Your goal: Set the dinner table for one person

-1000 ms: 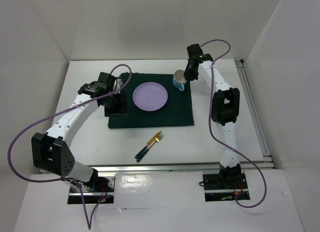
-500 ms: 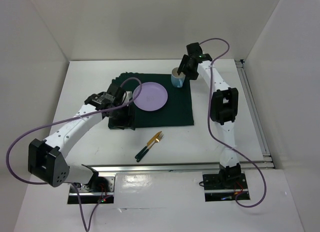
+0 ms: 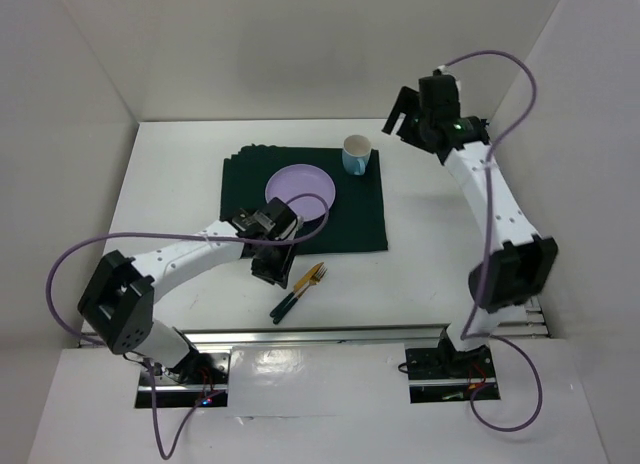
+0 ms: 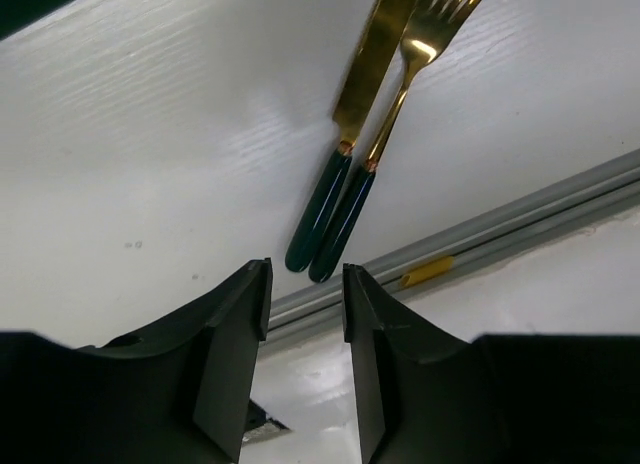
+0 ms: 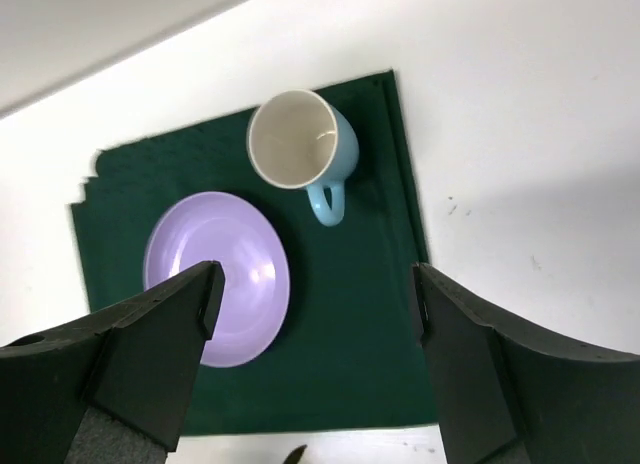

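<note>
On the white dinner table point(image 3: 440, 244) lies a dark green placemat point(image 3: 350, 219) with a purple plate point(image 3: 300, 192) and a blue cup point(image 3: 356, 154) at its far right corner. A gold knife point(image 4: 365, 74) and fork point(image 4: 420, 54) with dark green handles lie side by side on the table in front of the mat point(image 3: 298, 292). My left gripper point(image 3: 270, 266) hovers just left of them, its jaws point(image 4: 305, 284) narrowly open and empty, pointing at the handles. My right gripper point(image 3: 405, 119) hangs wide open and empty, up and to the right of the cup point(image 5: 300, 144).
A metal rail point(image 3: 330, 332) runs along the table's near edge, close in front of the cutlery handles point(image 4: 500, 229). White walls close in the table on the left, back and right. The placemat's left edge is rumpled point(image 3: 240, 156).
My left arm swung from the placemat's left edge to the front beside the cutlery, and its jaws narrowed. My right gripper let go of the cup, opened wide and drew back to the right.
</note>
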